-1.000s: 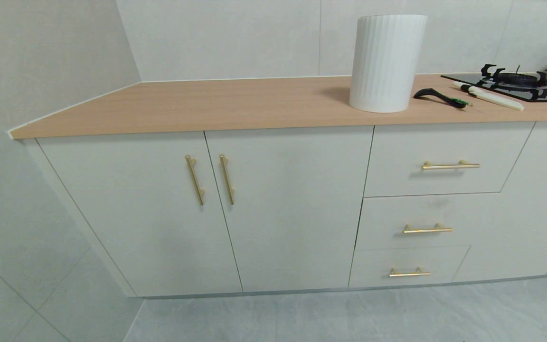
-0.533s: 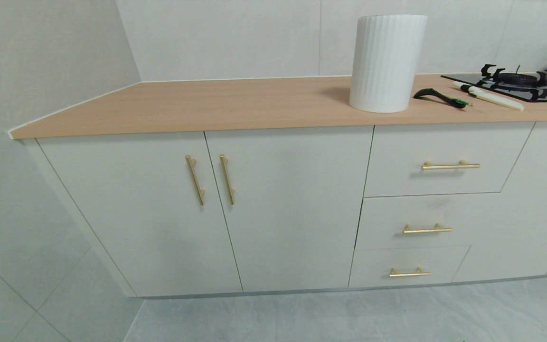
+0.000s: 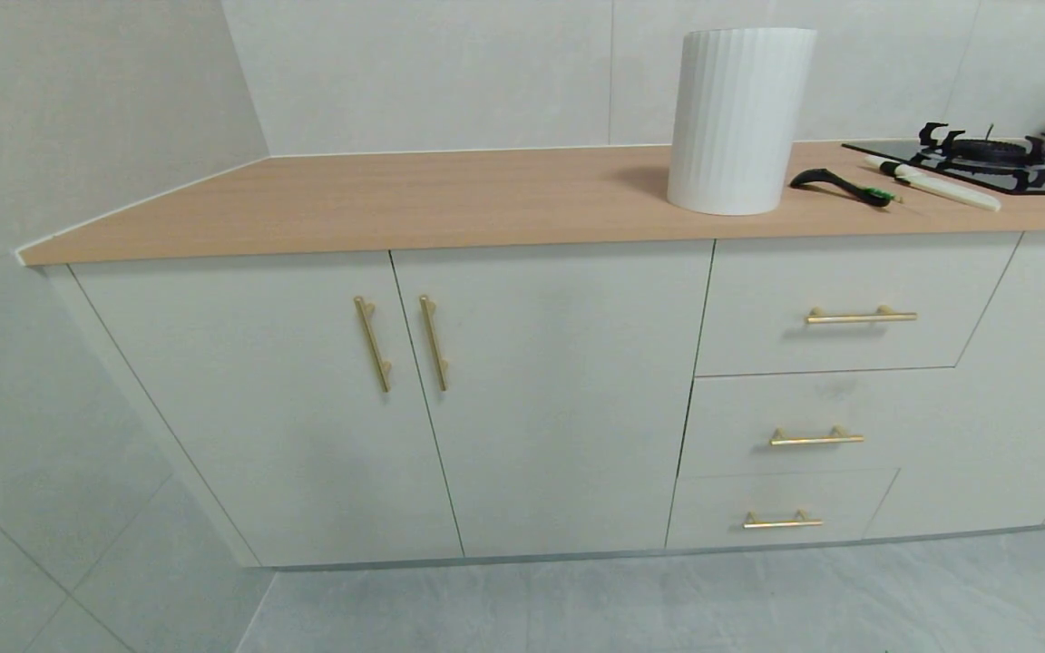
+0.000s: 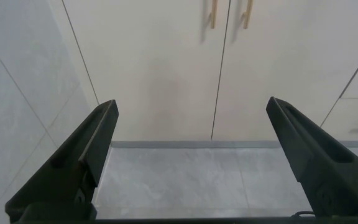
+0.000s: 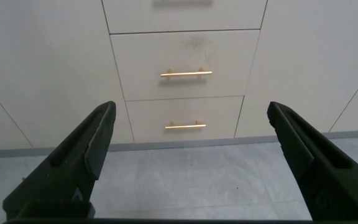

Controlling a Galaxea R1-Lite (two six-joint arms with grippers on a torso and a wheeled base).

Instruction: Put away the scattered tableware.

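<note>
Tall white ribbed cylindrical container (image 3: 738,118) stood upright on the light wooden counter (image 3: 395,199), near its front edge; its inside was hidden, so contents can't be told. Tableware lay loose on the counter to its right: a black curved-handled utensil with a green tip (image 3: 840,186) lay flat just beside the container's base. A long white utensil with a dark band near one end (image 3: 940,186) lay flat past it, far end at the edge of the black gas hob (image 3: 985,159). The two were close, contact unclear. Below, two pale cabinet doors (image 3: 305,399) and three drawers with gold bar handles (image 3: 835,308) were all shut. Left gripper (image 4: 191,104) hung low facing the doors and grey floor (image 4: 185,180), jaws wide apart, holding nothing. Right gripper (image 5: 191,106) faced the lower drawers, jaws also wide apart and unloaded.
</note>
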